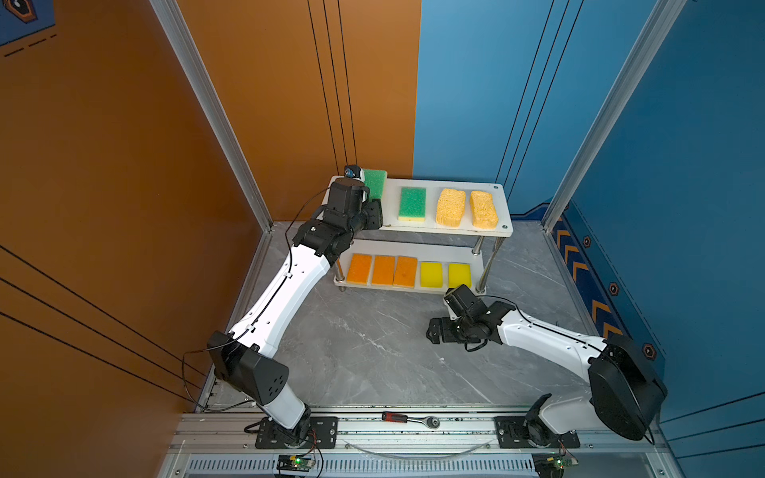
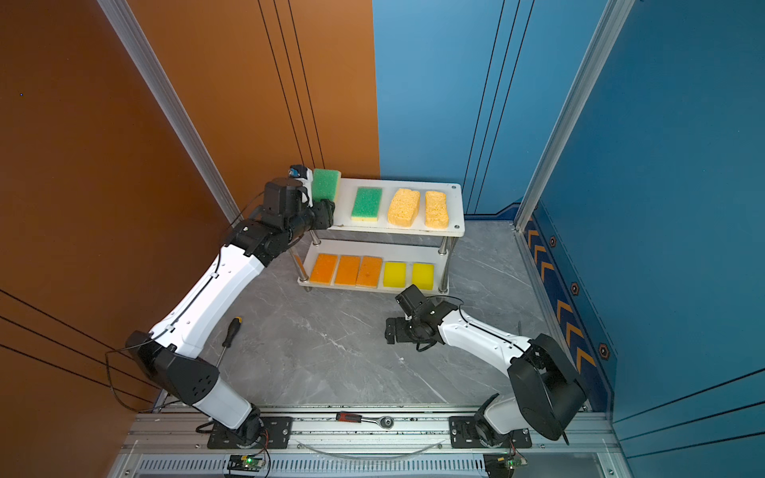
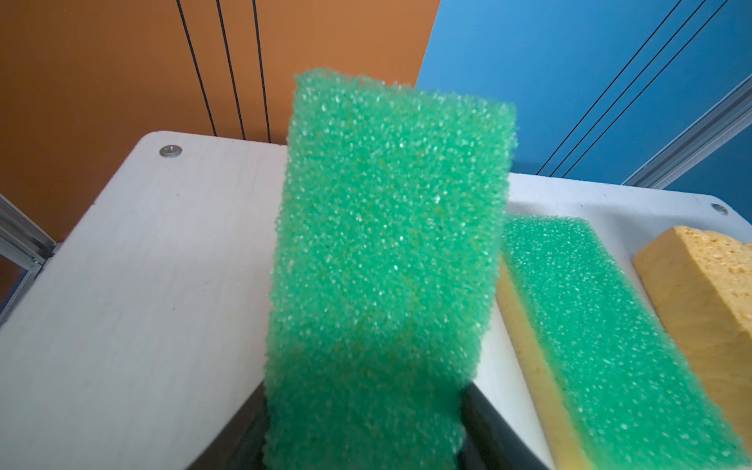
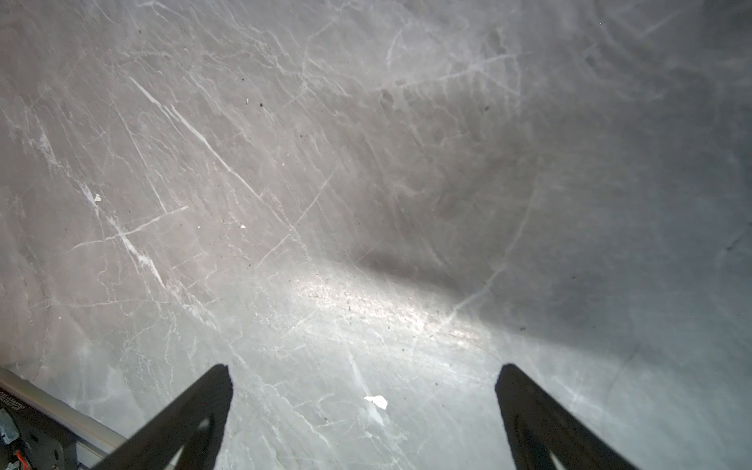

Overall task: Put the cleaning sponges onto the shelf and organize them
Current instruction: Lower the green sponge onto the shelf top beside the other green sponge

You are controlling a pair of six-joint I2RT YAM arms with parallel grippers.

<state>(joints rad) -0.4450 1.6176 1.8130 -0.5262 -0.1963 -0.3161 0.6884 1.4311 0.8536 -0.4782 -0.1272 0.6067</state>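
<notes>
Cleaning sponges nearly all lie on the shelf: three orange-topped sponges and two bright yellow sponges in a row on the lower board, a green-topped twin and two porous sponges on the upper. The last green-topped sponge is pinched at its lower end by the left pincer, tilted up on end over the bare left end of the upper board, just beside its twin. The right pincer hangs spread and empty over the grey counter. The step in hand looks like the final placement. The next move calls for laying the sponge flat, green side up, parallel to its twin with a matching gap, then letting go.
</notes>
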